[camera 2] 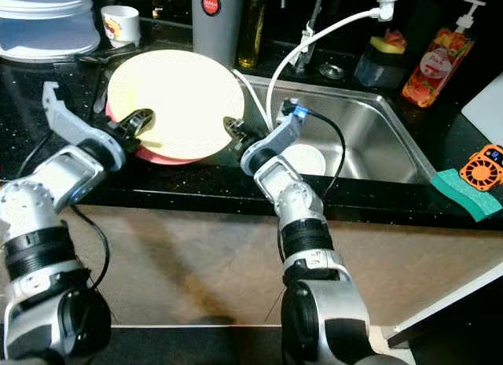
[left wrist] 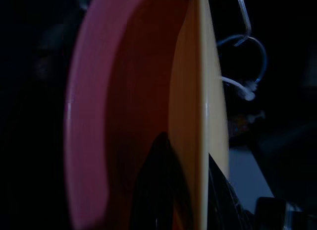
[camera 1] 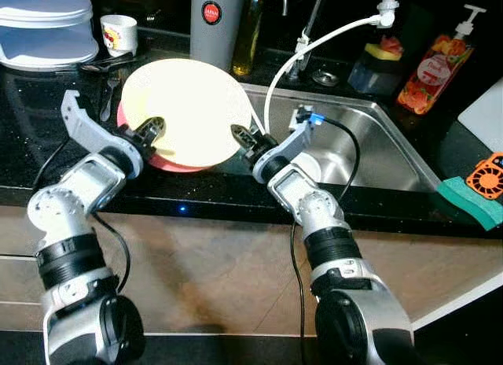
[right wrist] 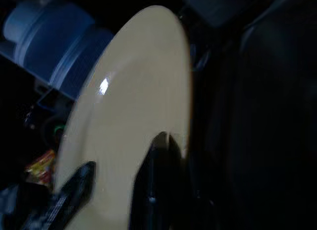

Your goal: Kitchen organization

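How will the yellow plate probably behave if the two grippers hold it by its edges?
The yellow plate looks rigid, so it should not bend. Its glossy surface may slip between the left gripper and right gripper. It is likely breakable if dropped.

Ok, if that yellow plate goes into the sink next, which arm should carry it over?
Right, probably. The right claw is already open at the yellow plate, by the rim nearest the sink. The left claw holds the far rim, over the pink plate, and would have to cross the counter.
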Available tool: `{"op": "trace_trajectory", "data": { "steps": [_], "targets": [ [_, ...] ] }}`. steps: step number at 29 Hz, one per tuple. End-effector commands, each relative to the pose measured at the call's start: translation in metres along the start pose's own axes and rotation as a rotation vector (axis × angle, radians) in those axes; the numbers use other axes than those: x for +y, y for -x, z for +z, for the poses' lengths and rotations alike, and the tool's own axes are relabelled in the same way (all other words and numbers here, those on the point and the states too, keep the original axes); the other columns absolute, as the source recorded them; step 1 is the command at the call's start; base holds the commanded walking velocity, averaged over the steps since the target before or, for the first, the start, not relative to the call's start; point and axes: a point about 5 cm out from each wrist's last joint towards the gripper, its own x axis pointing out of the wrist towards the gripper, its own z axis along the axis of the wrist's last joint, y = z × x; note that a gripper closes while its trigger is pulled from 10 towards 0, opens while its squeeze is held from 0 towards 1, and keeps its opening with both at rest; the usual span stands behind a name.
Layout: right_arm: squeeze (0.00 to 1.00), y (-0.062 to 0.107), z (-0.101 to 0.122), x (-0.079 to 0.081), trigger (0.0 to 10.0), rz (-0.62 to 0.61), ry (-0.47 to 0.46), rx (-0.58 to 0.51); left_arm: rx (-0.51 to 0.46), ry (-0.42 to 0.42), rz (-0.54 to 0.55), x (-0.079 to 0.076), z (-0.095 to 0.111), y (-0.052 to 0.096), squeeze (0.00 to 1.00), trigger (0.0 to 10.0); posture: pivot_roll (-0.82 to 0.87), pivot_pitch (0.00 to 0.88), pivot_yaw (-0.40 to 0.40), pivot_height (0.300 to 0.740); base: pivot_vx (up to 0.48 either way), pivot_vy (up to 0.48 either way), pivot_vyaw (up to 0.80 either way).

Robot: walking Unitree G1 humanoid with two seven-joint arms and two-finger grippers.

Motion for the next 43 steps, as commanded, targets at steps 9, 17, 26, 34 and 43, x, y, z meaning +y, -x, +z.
{"op": "trace_trajectory", "data": {
  "steps": [9,17,26,34,43],
  "targets": [
    [0.00,0.038,0.107,-0.032,10.0,-0.291,0.247,-0.522,-0.010,-0.116,0.048,-0.018,-0.014,-0.051,0.00,0.0,0.14,0.000,-0.086,0.740,0.000,0.000,0.00],
    [0.00,0.070,0.133,-0.049,10.0,-0.415,0.391,-0.596,-0.177,-0.075,-0.145,-0.051,0.020,-0.054,0.00,0.0,0.08,0.000,-0.043,0.740,0.000,0.000,0.00],
    [0.00,0.071,0.112,-0.041,10.0,-0.353,0.616,-0.518,-0.415,-0.582,0.131,-0.053,0.087,-0.035,0.00,0.0,0.06,0.000,-0.015,0.740,0.000,0.000,0.00],
    [0.00,0.084,0.128,-0.039,10.0,-0.418,0.752,-0.576,-0.540,-1.018,0.683,0.002,0.130,0.026,0.00,0.0,0.10,0.000,-0.032,0.740,0.000,0.000,0.00],
    [0.00,0.099,0.150,-0.027,10.0,-0.446,0.891,-0.663,-0.409,-0.876,0.792,0.055,0.118,0.052,0.00,0.0,0.13,0.000,-0.045,0.740,0.000,0.000,0.00]
  ]
}}
